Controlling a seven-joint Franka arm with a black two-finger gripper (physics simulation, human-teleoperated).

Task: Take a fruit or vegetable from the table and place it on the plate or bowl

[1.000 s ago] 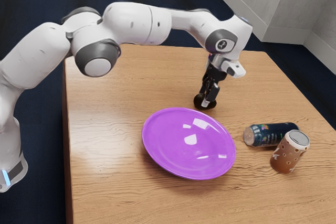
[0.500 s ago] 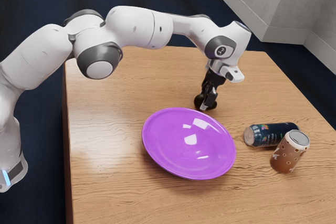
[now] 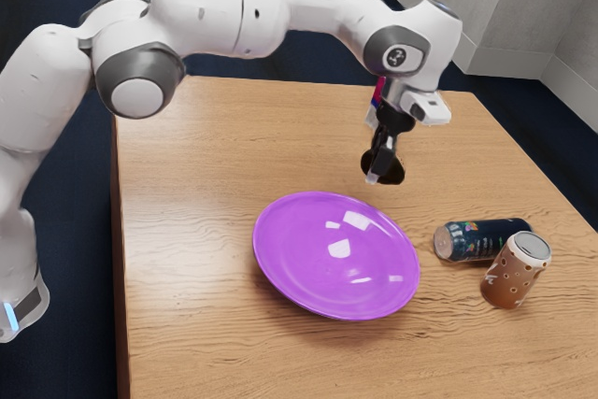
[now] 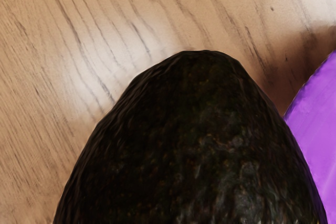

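Now my gripper (image 3: 380,168) is closed on the avocado (image 3: 391,173), with one finger on each side of it. I squeeze it from two sides so it cannot slip out while I carry it. My fingers point down, so the avocado hangs under my hand. In the wrist view the avocado (image 4: 194,150) looks big, dark and bumpy, because it sits right under the camera.

The avocado is up in the air, a little above the table (image 3: 206,231). I think that is good, because it has to go over the edge of the plate (image 3: 308,249) without bumping it. The wood (image 4: 79,51) under it is bare, with a soft shadow next to the fruit.

The plate is purple and it is near. It is not under the avocado yet, but its far edge is just beside it. In the wrist view a bit of that purple edge (image 4: 320,129) peeks out next to the avocado.

So I think the next step is to move over the middle of the plate, go down, and let go gently.

A blue can (image 3: 481,238) lies on its side at the exterior view's right, and a brown can (image 3: 516,270) stands in front of it. They are well apart from my hand. They are not fruit, so I leave them alone.
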